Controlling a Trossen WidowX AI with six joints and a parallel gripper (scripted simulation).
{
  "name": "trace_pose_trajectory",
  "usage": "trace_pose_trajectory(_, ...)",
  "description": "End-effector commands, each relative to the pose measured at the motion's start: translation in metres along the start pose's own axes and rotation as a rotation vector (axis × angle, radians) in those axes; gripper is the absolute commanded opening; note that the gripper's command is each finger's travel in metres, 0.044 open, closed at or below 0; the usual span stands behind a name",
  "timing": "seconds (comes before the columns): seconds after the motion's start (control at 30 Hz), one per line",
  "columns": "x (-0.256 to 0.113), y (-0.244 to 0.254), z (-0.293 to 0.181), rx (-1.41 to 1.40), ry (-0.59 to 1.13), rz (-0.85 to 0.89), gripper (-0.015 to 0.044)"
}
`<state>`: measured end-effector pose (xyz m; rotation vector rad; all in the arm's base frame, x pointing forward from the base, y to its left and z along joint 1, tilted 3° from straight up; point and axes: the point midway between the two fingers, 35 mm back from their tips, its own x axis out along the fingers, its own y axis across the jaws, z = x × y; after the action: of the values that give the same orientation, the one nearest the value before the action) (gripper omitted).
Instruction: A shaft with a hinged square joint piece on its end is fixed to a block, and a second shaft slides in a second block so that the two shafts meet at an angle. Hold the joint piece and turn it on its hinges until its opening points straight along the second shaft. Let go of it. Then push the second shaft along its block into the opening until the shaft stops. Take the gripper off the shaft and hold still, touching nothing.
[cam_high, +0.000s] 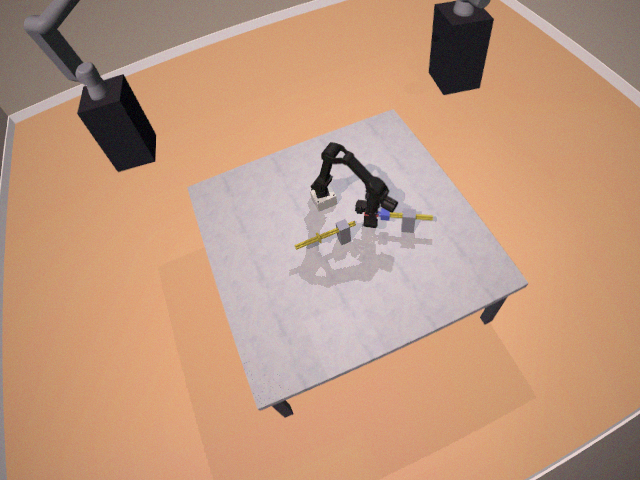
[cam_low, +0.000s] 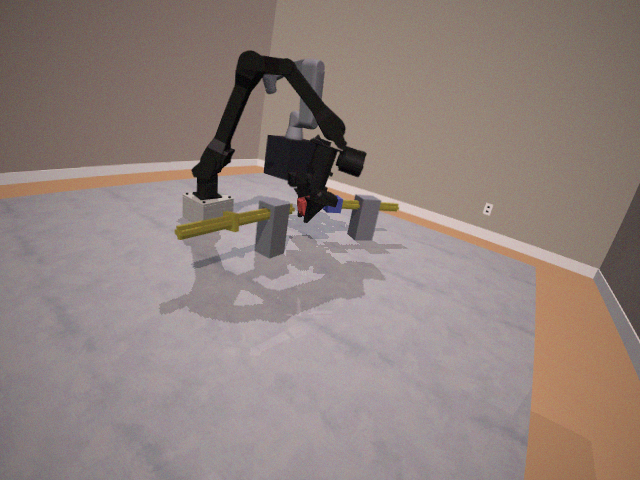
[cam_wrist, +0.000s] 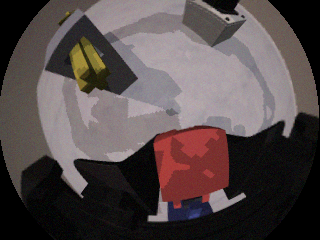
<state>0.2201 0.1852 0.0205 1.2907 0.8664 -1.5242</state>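
Overhead, I see my end effector (cam_high: 370, 215) (cam_low: 309, 206) (cam_wrist: 178, 134) just beside the blue piece (cam_high: 384, 214) (cam_low: 333, 204) (cam_wrist: 190, 210), above the surface (cam_high: 330, 330) (cam_low: 258, 392) (cam_wrist: 230, 75). From outside, the sliding shaft (cam_high: 308, 241) (cam_low: 204, 226) (cam_wrist: 89, 65) sits through its block (cam_high: 343, 232) (cam_low: 272, 227) (cam_wrist: 107, 57), angled to the fixed one. In the wrist view I'm gripping the red joint piece (cam_high: 368, 214) (cam_low: 301, 206) (cam_wrist: 192, 165); I'd swing it gently about its hinges, never tugging, and release once aligned.

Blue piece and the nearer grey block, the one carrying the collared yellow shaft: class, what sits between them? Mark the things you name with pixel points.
In the exterior view, the red joint piece (cam_low: 301, 206) (cam_wrist: 192, 162), clamped in the gripper (cam_high: 370, 218) (cam_low: 306, 209) (cam_wrist: 178, 134), and the collared shaft's tip (cam_low: 292, 209).
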Motion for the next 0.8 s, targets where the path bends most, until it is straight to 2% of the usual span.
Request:
trace_pose_trajectory(0.0,-0.0004,0.0008,0.0002,-0.021,-0.011,0.004,0.0)
trace_pose_trajectory(0.77,-0.0005,0.0007,0.0003,-0.019,-0.017,0.003,0.0)
